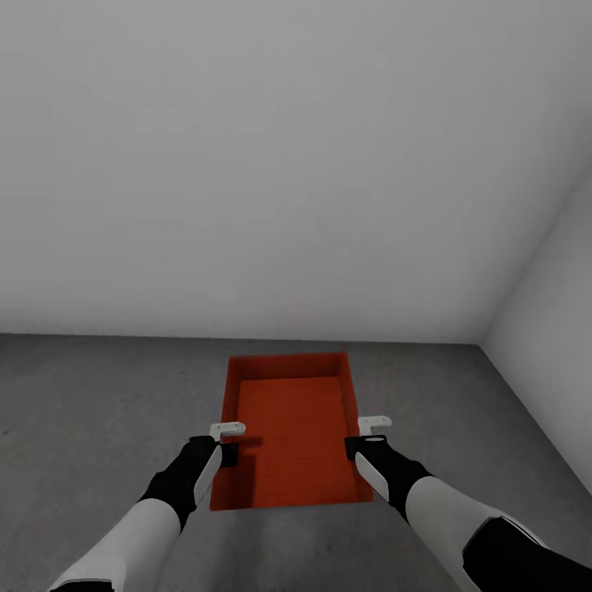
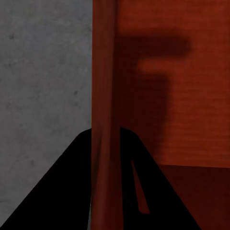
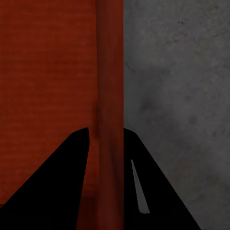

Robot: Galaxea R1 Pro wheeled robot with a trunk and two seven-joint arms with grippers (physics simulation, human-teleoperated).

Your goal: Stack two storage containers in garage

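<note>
One red-orange storage container (image 1: 296, 436), open-topped, lies lengthwise in front of me over the grey concrete floor (image 1: 99, 395) of the garage. My left gripper (image 1: 226, 452) clamps its left wall and my right gripper (image 1: 355, 448) its right wall. Seen from the left wrist, the left gripper (image 2: 104, 132) has a dark finger on each side of the thin red wall (image 2: 105, 72), pressed against it. The right wrist view is alike: the right gripper (image 3: 105, 130) is shut on the container's wall (image 3: 109, 72). I cannot tell whether the container rests on the floor or hangs just above it.
A plain white wall (image 1: 288, 164) stands just beyond the container's far end. A second white wall (image 1: 559, 312) closes in on the right, forming a corner. Bare concrete (image 3: 182, 96) stretches away on both sides of the container.
</note>
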